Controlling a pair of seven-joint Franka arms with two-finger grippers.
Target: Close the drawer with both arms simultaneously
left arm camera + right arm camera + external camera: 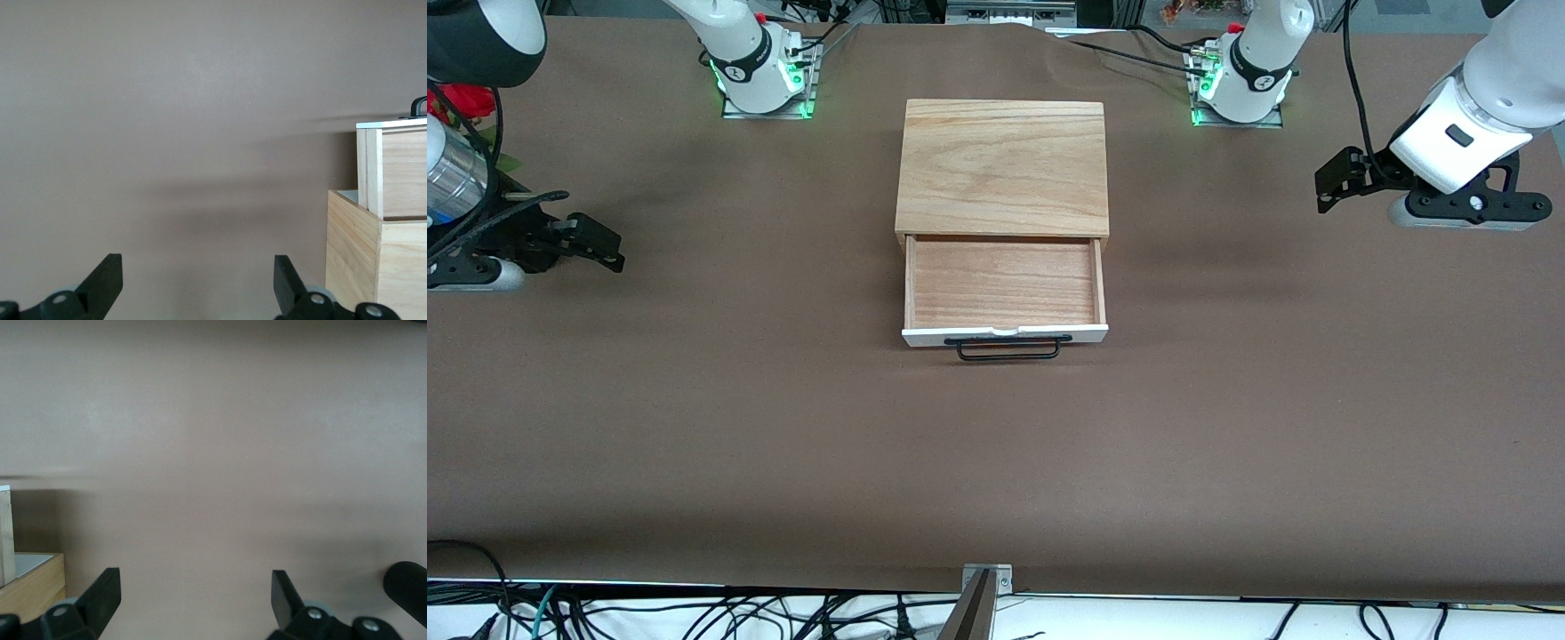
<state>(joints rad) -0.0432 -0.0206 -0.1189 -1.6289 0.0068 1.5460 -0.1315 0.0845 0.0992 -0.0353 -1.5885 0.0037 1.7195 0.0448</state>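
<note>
Light-wood drawer (1005,284) sits pulled out of oak box (1003,167) mid-counter, white front facing front camera. Judge it light, stiff, easy-sliding; you push white panel either side of wire handle (1009,348), evenly, or tray skews. Brown counter (996,462) bare around. Left pincer (1343,178) and right pincer (591,242) hover spread, empty, well apart at counter ends.

The drawer (1005,289) stands pulled out of its box (1003,166), both arms waiting well apart.
</note>
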